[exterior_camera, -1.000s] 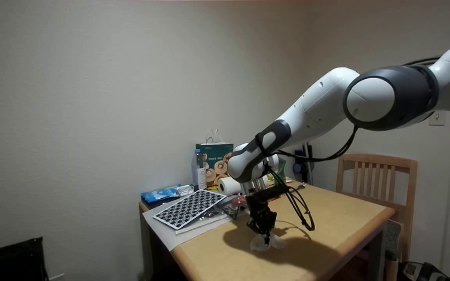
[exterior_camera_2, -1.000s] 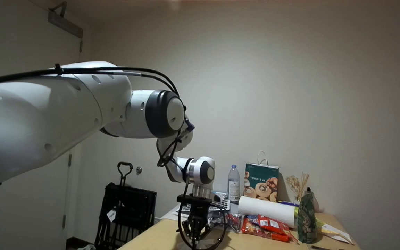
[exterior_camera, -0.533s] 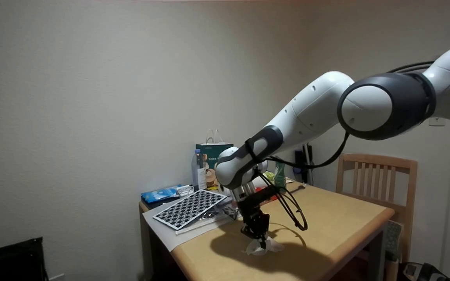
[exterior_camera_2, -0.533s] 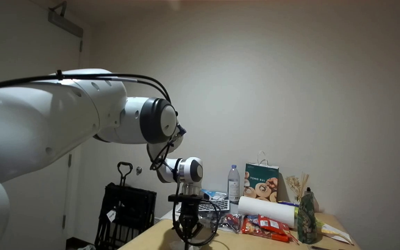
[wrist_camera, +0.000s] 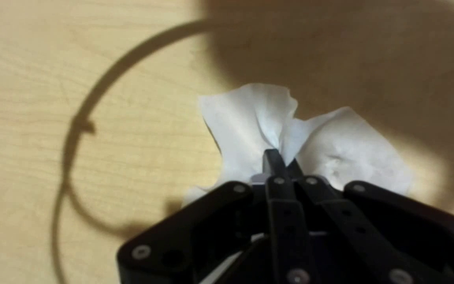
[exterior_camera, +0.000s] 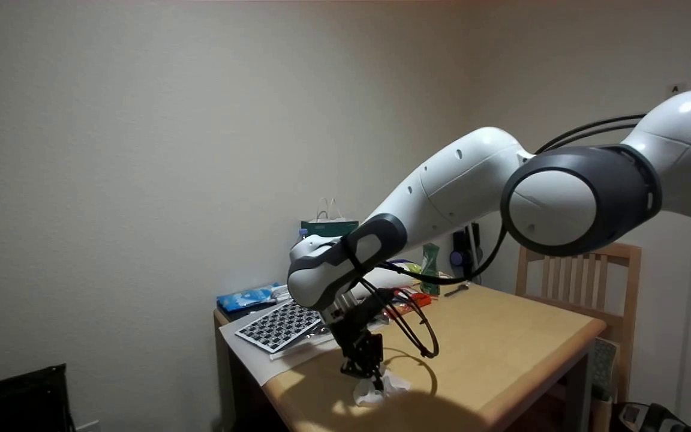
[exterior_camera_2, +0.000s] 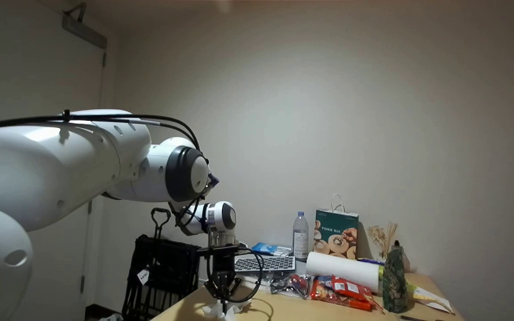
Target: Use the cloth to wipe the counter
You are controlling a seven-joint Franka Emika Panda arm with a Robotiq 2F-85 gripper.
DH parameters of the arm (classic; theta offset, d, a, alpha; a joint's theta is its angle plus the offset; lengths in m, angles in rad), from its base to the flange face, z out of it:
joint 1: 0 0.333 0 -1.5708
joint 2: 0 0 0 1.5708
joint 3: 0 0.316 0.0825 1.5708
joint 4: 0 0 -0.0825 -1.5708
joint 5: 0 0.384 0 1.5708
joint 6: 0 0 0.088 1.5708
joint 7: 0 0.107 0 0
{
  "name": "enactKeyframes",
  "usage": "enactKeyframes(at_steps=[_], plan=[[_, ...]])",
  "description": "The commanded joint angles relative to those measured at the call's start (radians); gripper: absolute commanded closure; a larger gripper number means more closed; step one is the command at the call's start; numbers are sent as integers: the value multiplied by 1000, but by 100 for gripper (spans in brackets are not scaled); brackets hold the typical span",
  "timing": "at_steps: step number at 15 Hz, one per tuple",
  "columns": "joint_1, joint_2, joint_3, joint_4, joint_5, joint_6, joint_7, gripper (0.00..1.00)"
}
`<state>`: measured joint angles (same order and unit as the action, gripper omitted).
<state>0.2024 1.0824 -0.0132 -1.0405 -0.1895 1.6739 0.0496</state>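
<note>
The cloth is a thin, crumpled white sheet [wrist_camera: 242, 126] spread out from the fingertips in the wrist view. My gripper [wrist_camera: 286, 163] is shut on a pinched fold of it. In both exterior views my gripper [exterior_camera: 378, 389] [exterior_camera_2: 224, 308] points down at the tabletop with the cloth [exterior_camera: 397, 384] [exterior_camera_2: 213, 310] bunched round its tips. The cloth lies on or just at the light wood table [exterior_camera: 501, 330], the counter surface here. Part of the cloth is hidden under the gripper. The arm's shadow covers the table round it.
A checkered board [exterior_camera: 282, 327] on white paper lies at the table's side. A bottle [exterior_camera_2: 300, 238], green paper bag [exterior_camera_2: 336, 232], paper roll [exterior_camera_2: 344, 270], red packets [exterior_camera_2: 346, 292] and green pouch [exterior_camera_2: 394, 283] stand or lie along the back. A chair [exterior_camera: 579, 273] stands beside the table.
My gripper has slid the cloth across the table, leftward in both exterior views and toward the near edge. The arm's elbow has lowered. The gripper stays shut on the cloth.
</note>
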Motion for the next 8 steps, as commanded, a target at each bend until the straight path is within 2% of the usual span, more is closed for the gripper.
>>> enactKeyframes(at_steps=[1,8], plan=[[19,2,12,12,-9,-5,-10,100],[122,41,56,82,-26,-69,-77,100]])
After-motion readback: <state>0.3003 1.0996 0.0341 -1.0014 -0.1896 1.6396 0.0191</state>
